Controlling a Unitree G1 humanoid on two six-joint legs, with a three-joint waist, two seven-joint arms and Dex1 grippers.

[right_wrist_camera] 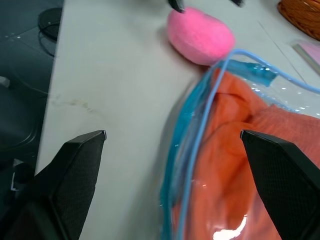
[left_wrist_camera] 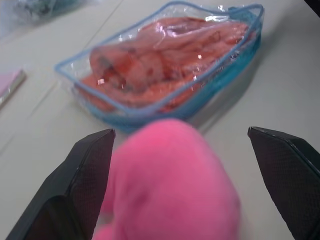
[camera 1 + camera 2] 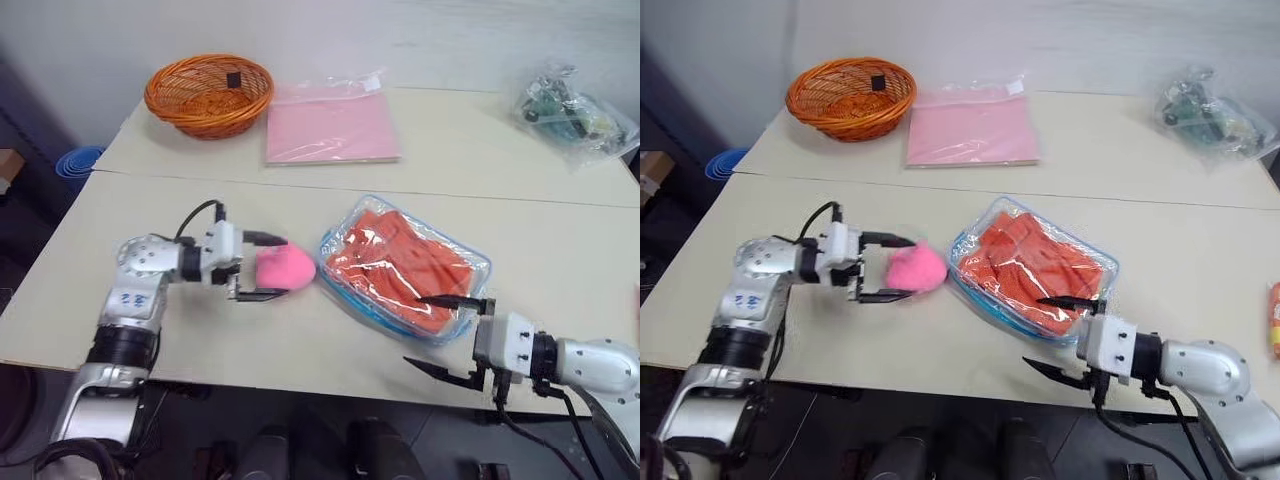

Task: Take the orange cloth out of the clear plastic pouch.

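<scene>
1. While the clear plastic pouch (image 3: 404, 268) lies flat near the front edge of the tabletop (image 3: 300, 340), right of its middle, the orange cloth (image 3: 400, 262) sits folded inside it, filling most of it.
2. Its light blue edging runs round the rim, and the fluffy pink pom-pom (image 3: 285, 267) lies on the tabletop at the pouch's left corner.
3. The left tool (image 3: 262, 266) points toward the pouch with its two fingers spread wide, one on each side of the pom-pom; the fingers are not pressed onto it.
4. The right tool (image 3: 447, 335) hangs at the pouch's front right corner, over the front edge, fingers wide apart and holding nothing.
5. At the far left corner stands an orange wicker basket (image 3: 209, 94).
6. Just beside it lies a clear sleeve with a pink sheet (image 3: 331, 127).
7. A clear bag of green and dark parts (image 3: 570, 110) rests at the far right corner.
</scene>
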